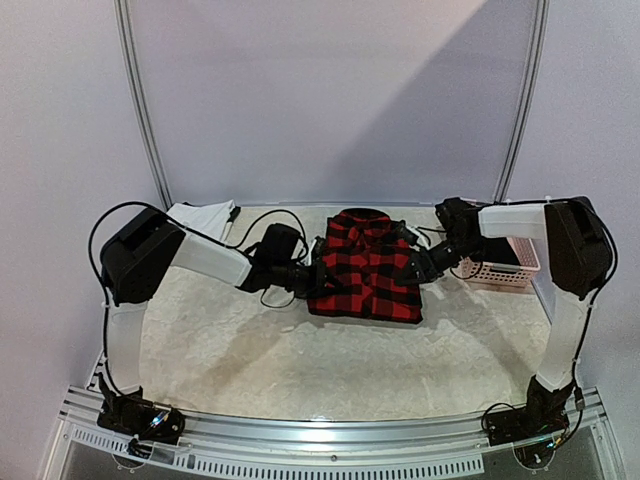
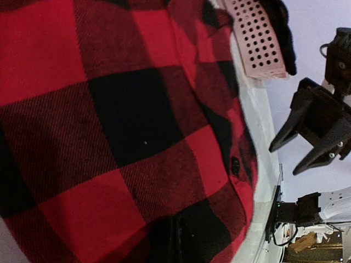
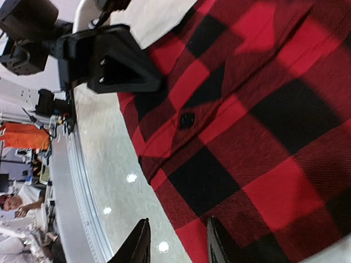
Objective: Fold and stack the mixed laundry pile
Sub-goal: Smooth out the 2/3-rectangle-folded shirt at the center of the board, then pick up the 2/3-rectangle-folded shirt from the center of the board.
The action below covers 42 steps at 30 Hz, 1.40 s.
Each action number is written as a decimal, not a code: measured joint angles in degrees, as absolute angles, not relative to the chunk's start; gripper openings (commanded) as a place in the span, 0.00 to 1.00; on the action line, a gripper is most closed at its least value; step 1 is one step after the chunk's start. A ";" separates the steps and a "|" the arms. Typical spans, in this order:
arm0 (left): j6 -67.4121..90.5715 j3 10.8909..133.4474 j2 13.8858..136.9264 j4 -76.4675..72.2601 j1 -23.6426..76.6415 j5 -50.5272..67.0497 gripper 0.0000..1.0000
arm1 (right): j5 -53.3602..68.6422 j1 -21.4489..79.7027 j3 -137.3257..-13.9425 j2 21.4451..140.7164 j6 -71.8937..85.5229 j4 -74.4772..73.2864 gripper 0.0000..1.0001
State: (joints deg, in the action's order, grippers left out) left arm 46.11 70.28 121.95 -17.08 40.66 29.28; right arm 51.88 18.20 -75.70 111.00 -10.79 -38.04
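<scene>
The red-and-black checked flannel shirt (image 1: 365, 265) lies folded flat in the middle of the table, collar toward the back. My left gripper (image 1: 312, 278) is moving at the shirt's left edge. In the left wrist view its dark fingers (image 2: 181, 241) are pressed together low against the checked cloth (image 2: 109, 126); I cannot tell whether fabric is pinched between them. My right gripper (image 1: 418, 268) is at the shirt's right edge. In the right wrist view it (image 3: 178, 244) stands open, one fingertip over the bare table and the other over the shirt's hem (image 3: 230, 164). A white cloth (image 1: 200, 215) lies at the back left.
A pink perforated basket (image 1: 500, 262) stands at the right, just behind the right gripper, with something dark in it (image 2: 277, 33). The table's metal rail (image 1: 330, 440) runs along the near edge. Cables trail behind the left arm (image 1: 265, 225).
</scene>
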 measured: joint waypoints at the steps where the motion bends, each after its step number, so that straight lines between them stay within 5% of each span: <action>1: 46.85 69.41 123.04 -17.82 40.71 29.32 0.04 | 52.25 19.16 -75.66 112.64 -10.98 -38.59 0.33; 13: 49.78 69.65 128.86 -25.17 40.84 28.84 0.04 | 53.39 20.99 -76.18 122.91 -9.04 -39.62 0.32; 20: 45.63 69.38 127.22 -23.51 40.91 27.57 0.30 | 53.12 20.93 -77.69 123.17 -9.28 -41.71 0.42; 28: 17.98 78.67 111.74 4.62 43.05 16.05 0.51 | 43.38 20.29 -77.71 110.63 -14.41 -44.69 0.56; 35: -15.22 78.17 100.22 15.38 50.57 3.99 0.53 | 34.48 20.01 -69.97 91.72 -25.80 -41.93 0.62; 42: -32.01 71.48 106.56 21.61 54.96 -2.09 0.53 | 25.58 21.74 -54.96 85.47 -41.63 -34.50 0.64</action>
